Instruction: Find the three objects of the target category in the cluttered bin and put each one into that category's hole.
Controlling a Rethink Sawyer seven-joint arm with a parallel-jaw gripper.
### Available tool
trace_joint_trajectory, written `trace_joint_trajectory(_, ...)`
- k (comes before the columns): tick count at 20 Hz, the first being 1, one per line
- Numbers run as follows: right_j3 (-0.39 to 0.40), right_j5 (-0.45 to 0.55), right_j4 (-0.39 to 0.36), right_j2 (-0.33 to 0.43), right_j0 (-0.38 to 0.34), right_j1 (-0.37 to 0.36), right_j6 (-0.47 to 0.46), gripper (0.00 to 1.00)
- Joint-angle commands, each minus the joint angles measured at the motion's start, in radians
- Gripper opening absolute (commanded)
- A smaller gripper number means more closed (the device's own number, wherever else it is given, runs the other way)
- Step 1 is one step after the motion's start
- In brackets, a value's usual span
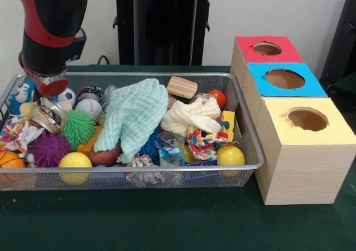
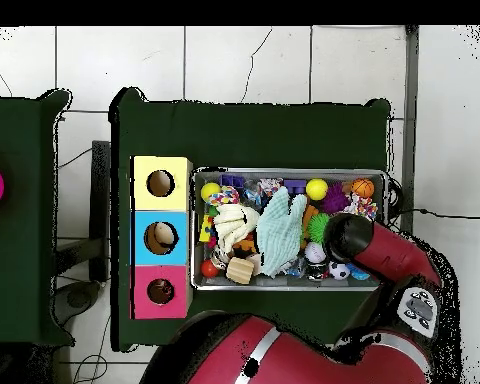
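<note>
One wire bin sits nearest the front camera, heaped with clutter. My gripper hangs over its nine-o'clock end; I cannot tell its state. Red-surround hole lies farthest, at two o'clock.

The arm hides its tool; fingers unreadable.

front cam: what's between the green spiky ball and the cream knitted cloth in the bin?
The mint knitted cloth, draped over the clutter between the green spiky ball and cream knitted cloth, front view.
</note>
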Motion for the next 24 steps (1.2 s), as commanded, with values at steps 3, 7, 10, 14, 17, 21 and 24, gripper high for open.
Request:
trace_joint_trajectory(3, -0.026, 0.181, -0.053, 0.048, 0.012, 0.091, 0.054, 0.00)
trace_joint_trajectory(7, 0.023, 0.188, -0.048, 0.053, 0.026, 0.020, 0.056, 0.00)
trace_joint_trajectory(10, 0.070, 0.229, -0.053, 0.027, 0.079, -0.094, 0.054, 0.00)
trace_joint_trajectory(14, 0.078, 0.311, -0.041, -0.016, 0.152, -0.157, 0.097, 0.00)
trace_joint_trajectory(17, 0.064, 0.350, -0.021, -0.035, 0.191, -0.150, 0.147, 0.00)
trace_joint_trajectory(21, 0.067, 0.337, 0.005, -0.039, 0.224, -0.133, 0.203, 0.00)
trace_joint_trajectory(24, 0.080, 0.319, 0.030, -0.031, 0.242, -0.124, 0.238, 0.00)
